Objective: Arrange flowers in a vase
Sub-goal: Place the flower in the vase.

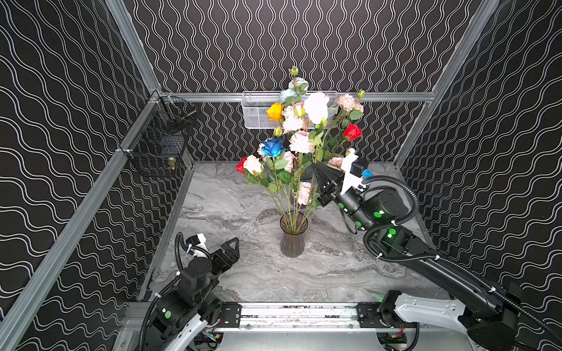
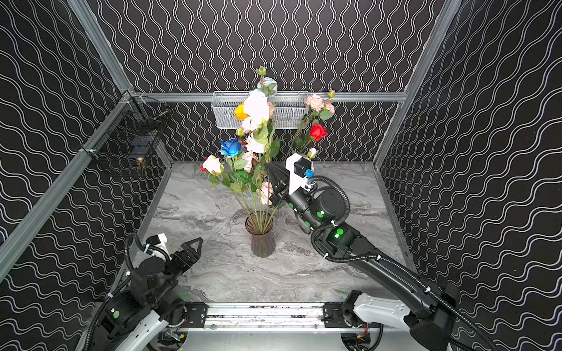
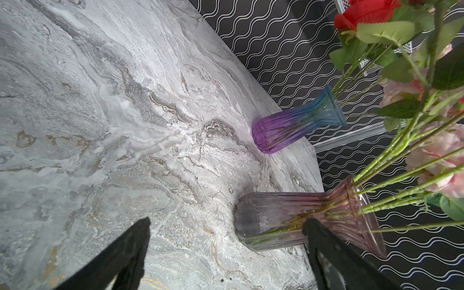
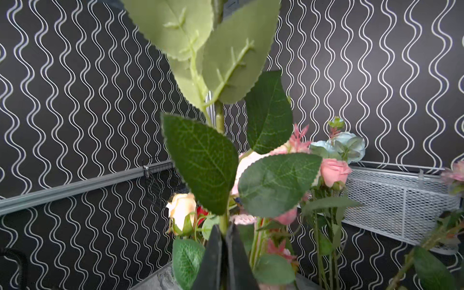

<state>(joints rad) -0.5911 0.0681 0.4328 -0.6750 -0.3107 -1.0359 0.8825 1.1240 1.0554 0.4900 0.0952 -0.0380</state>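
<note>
A smoky pink ribbed vase (image 1: 292, 240) (image 2: 260, 240) (image 3: 288, 218) stands mid-table with several flowers in it, among them a blue rose (image 1: 273, 146) and a cream rose (image 1: 252, 164). My right gripper (image 1: 313, 166) (image 2: 268, 166) (image 4: 223, 228) hovers above and to the right of the vase, shut on the green stem (image 4: 219, 118) of a tall white rose (image 1: 316, 106) (image 2: 256, 106). Below the jaws that stem is lost among the others. My left gripper (image 1: 233, 254) (image 2: 194, 253) (image 3: 226, 224) rests low at the front left, open and empty, just short of the vase.
A purple-to-blue vase (image 3: 288, 128) with a red rose (image 1: 352, 132) and pink sprays stands behind the first. A white mesh basket (image 1: 258, 117) hangs on the back rail. A black wire basket (image 1: 158, 146) hangs on the left wall.
</note>
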